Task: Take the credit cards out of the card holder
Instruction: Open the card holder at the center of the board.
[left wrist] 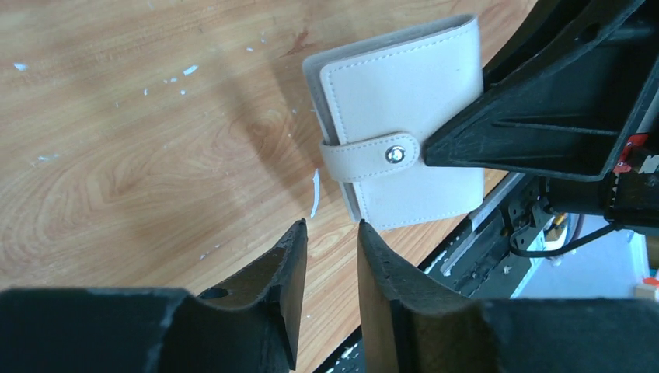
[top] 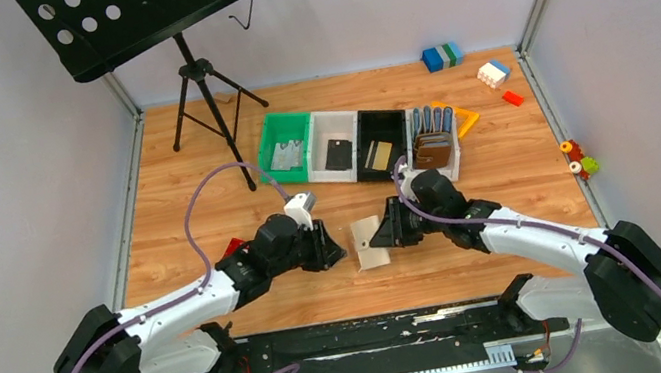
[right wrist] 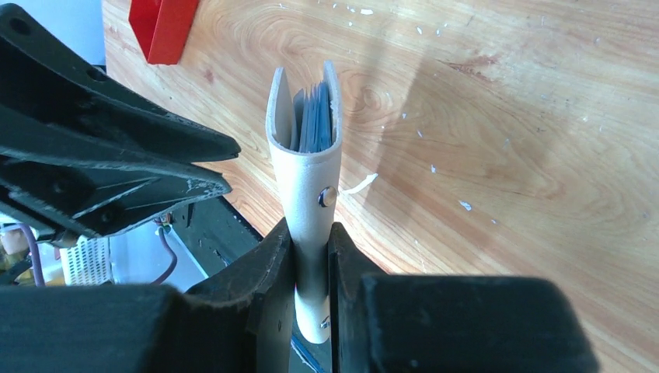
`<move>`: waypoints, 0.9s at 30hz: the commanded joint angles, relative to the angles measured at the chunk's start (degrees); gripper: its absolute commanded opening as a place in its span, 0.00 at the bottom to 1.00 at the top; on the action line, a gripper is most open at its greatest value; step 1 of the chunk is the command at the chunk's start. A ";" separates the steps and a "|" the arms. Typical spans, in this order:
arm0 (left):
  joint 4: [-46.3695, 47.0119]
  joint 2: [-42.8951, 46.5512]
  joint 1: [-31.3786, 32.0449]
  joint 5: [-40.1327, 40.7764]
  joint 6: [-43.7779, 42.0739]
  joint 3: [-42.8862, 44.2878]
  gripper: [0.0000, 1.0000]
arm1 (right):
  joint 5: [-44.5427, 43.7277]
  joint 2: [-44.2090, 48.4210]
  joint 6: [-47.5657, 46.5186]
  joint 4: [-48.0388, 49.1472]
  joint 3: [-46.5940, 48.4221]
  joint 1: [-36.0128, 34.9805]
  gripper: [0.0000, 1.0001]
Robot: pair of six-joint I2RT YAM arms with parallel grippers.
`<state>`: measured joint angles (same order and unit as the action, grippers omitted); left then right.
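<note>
The card holder (left wrist: 404, 93) is a pale grey-beige wallet held on edge just above the table, its tab (left wrist: 365, 159) lying across the cover with the snap showing. My right gripper (right wrist: 311, 233) is shut on its right side. The credit cards (right wrist: 317, 116) show only as blue-grey edges between the slightly parted covers. My left gripper (left wrist: 330, 227) is open with nothing between its fingers, a short way from the holder's tab side. From above, the card holder (top: 372, 243) hangs between the left gripper (top: 342, 248) and the right gripper (top: 387, 235).
Behind the arms stands a row of bins: green (top: 285, 148), white (top: 336, 150), black (top: 387, 121) holding a tan card (top: 380, 153), and a rack of brown wallets (top: 434, 144). A music stand (top: 195, 67) rises at back left. Toy bricks (top: 493, 71) lie at back right, a red piece (top: 233, 246) by the left arm.
</note>
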<state>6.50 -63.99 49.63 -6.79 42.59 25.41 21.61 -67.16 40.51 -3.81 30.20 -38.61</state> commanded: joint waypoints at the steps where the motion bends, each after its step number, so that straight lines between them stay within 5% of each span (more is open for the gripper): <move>1: -5.74 -0.06 1.63 4.03 -2.83 4.79 0.39 | -2.81 1.21 0.16 -0.67 3.44 -1.35 0.00; 23: 3.05 -7.63 2.74 0.32 6.62 8.42 0.66 | -4.50 1.59 -0.44 6.96 1.62 -6.60 0.00; 27: 0.88 -9.67 2.70 1.57 6.30 9.44 0.64 | -4.29 1.89 -0.05 9.05 1.10 -7.28 0.00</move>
<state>5.80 -72.14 51.94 -5.39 47.59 31.64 16.97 -66.85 40.25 -2.31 31.09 -44.62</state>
